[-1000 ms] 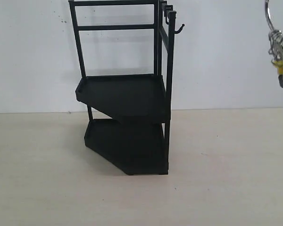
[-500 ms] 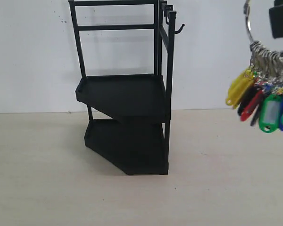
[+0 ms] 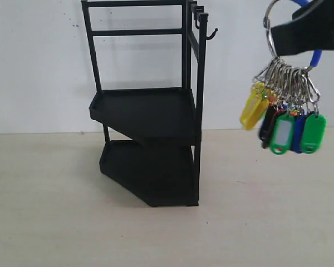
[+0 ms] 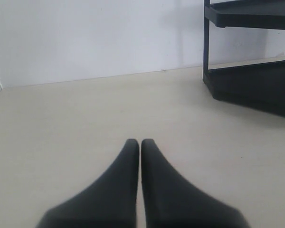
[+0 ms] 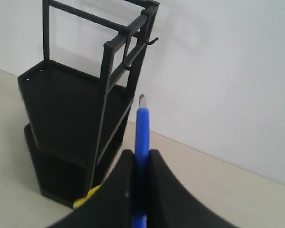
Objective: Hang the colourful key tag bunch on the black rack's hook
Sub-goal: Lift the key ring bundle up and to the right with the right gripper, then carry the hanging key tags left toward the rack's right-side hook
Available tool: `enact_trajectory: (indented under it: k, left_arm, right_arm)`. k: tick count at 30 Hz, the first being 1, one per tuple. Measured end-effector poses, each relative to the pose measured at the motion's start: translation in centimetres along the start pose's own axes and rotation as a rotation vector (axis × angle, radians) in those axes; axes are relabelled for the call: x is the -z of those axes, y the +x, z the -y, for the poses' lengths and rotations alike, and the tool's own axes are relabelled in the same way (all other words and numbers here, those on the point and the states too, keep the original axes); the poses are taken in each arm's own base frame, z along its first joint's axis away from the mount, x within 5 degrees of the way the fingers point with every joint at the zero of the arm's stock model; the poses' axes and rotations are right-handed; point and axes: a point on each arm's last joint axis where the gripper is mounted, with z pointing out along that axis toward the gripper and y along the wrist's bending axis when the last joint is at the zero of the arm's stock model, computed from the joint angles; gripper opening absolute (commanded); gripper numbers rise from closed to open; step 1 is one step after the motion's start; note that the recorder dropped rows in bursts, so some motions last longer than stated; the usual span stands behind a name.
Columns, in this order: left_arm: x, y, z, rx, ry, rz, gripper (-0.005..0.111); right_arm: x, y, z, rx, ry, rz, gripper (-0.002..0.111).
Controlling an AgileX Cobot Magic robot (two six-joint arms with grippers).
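As right end effector [image 5: 141, 156] (cropped) grips bunch [image 3: 284, 111], loop [image 5: 142, 126] seemingly half-hidden.

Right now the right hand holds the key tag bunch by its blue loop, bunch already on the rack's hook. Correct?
No: the colourful key tag bunch is not on the hook. The right hand holds it by its blue loop in the air, apart from the black rack. The exterior view shows it.

Setting: robot laboratory test station.
Pale wood-grain bench [image 3: 267, 222] beneath right pincer [image 5: 141, 159]; plain white wall [image 3: 39, 67] beyond it.
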Motion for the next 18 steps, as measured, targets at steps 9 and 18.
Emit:
enact_trajectory:
  k: [9, 18]
  left_arm:
    - [0.0, 0.0, 0.0, 0.000, 0.000, 0.000, 0.004]
    - [0.0, 0.0, 0.0, 0.000, 0.000, 0.000, 0.004]
  right_arm:
    - [-1.0, 0.4, -0.7, -0.046, -0.049, -0.038, 0.000]
    - [-3.6, 0.9, -1.5, 0.054, -0.015, -0.078, 0.000]
